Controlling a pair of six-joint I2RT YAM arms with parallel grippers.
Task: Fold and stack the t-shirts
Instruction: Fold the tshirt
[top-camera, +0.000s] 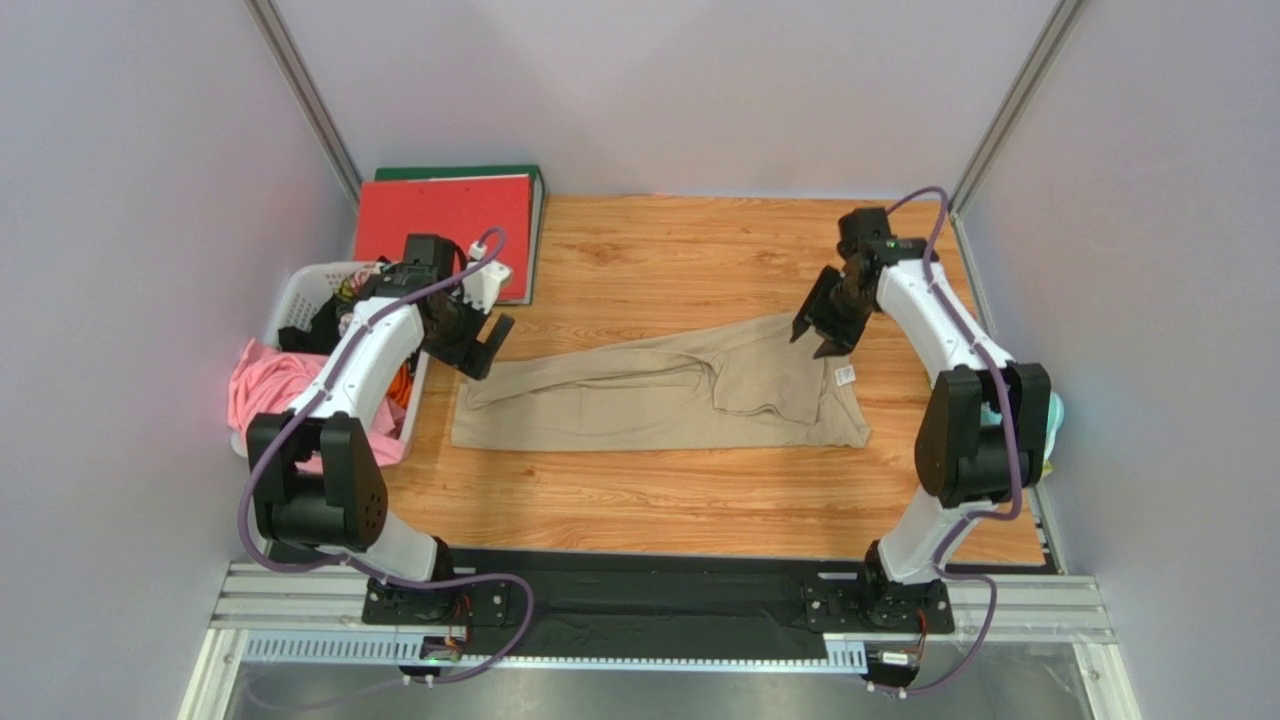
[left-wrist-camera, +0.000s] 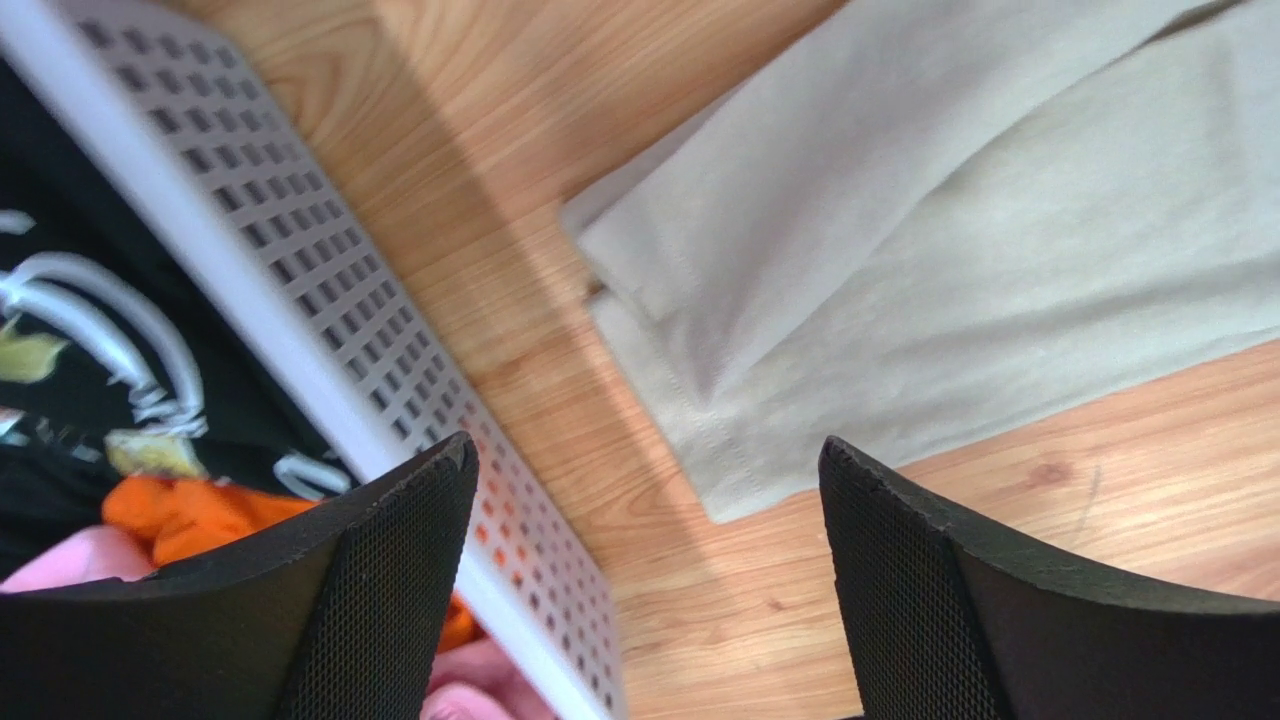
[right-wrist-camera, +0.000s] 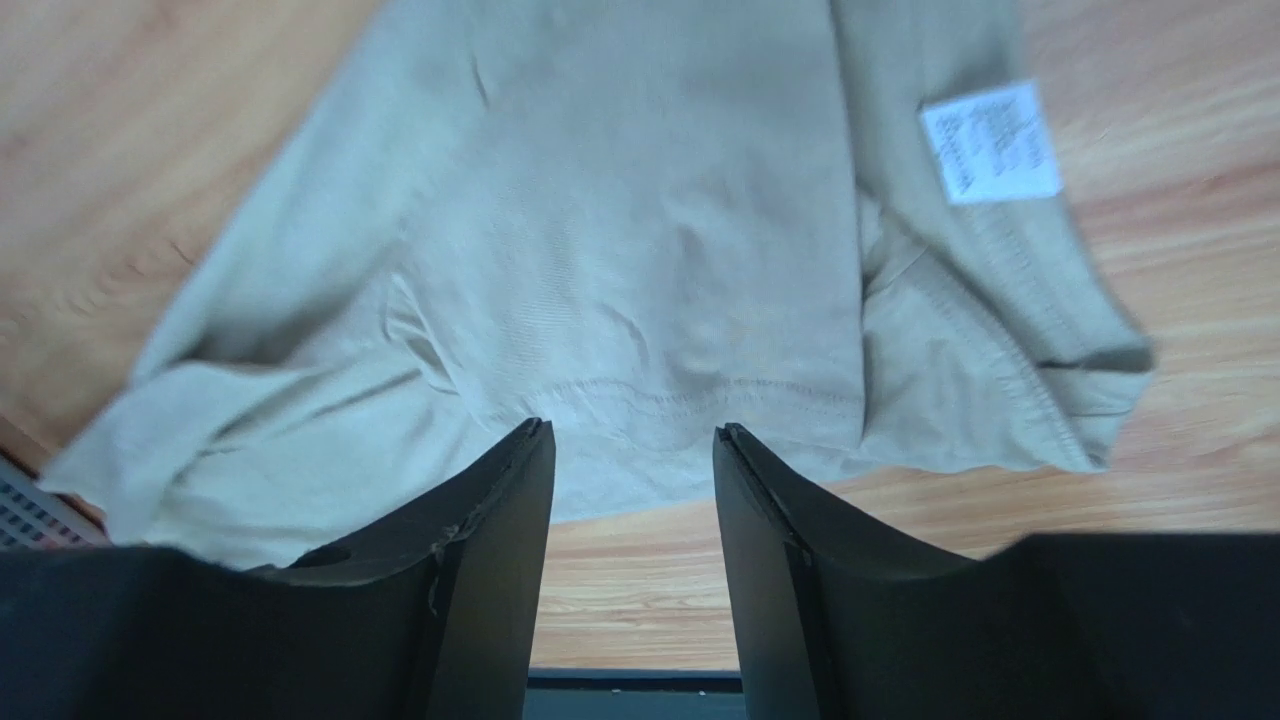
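Showing the tan t-shirt (top-camera: 661, 398) lying on the wooden table (top-camera: 676, 255) as a long band, doubled lengthwise, with one arm poised over each end. The left gripper (left-wrist-camera: 646, 480) hangs above the band's left end, its jaws spread wide and holding nothing. The layered hem corner lies just ahead of it, and the white basket (left-wrist-camera: 301, 285) of other clothes is just beside it. The right gripper (right-wrist-camera: 631, 450) hangs over the right end with a narrower gap between its jaws, likewise empty. The white label (right-wrist-camera: 992, 143) lies to one side of it, on a flap turned outward at the seam. The right fingertips are well clear of the cloth.

The step in hand appears to be the crosswise fold, bringing one end over the other. To do it well, each grip should take every layer at an end, not the top ply alone. The moving end should then travel low and level, so that the band does not open. The rumpled right end, where the sleeve bunches, probably needs smoothing first. The left jaws should also keep clear of the basket wall when descending.
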